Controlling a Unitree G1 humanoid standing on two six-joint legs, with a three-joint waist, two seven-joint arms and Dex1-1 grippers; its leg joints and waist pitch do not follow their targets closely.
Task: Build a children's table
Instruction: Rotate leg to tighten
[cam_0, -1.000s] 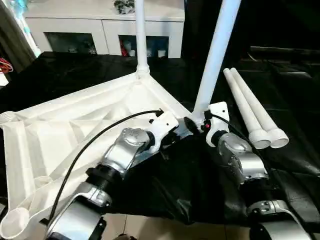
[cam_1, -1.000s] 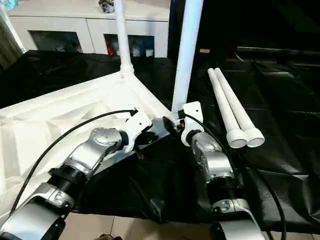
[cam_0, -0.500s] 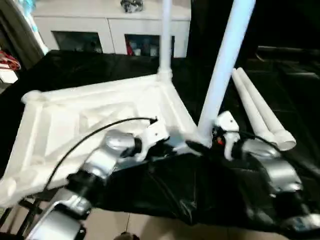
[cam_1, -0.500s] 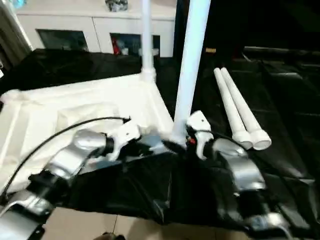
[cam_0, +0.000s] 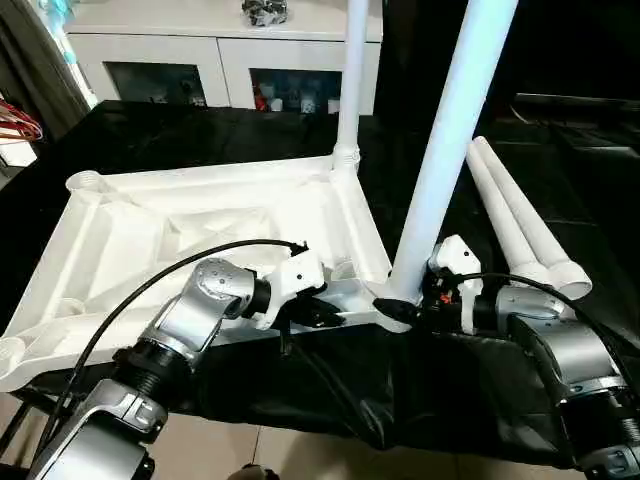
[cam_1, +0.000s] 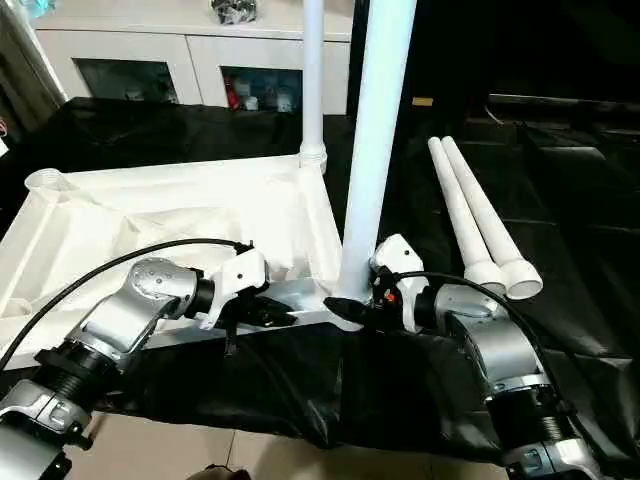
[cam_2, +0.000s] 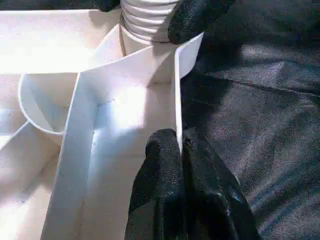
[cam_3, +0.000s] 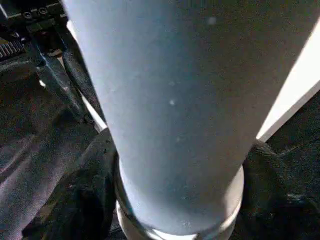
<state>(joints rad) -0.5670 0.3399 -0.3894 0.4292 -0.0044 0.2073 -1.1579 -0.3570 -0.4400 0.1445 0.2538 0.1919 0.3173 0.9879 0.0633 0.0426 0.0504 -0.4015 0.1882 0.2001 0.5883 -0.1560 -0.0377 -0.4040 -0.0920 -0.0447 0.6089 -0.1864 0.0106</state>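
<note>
The children's table (cam_0: 200, 230) has swung round. The left gripper (cam_2: 181, 150) pinches its near rim; the right gripper (cam_1: 350, 308) straddles the near-corner leg (cam_0: 450, 150), fingers either side.

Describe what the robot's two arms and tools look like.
Both forearms are silver metal with black ribbed joints. The left arm and the right arm each end in a white wrist housing with black fingers, fed by a black cable. The right wrist shows a small red mark.
</note>
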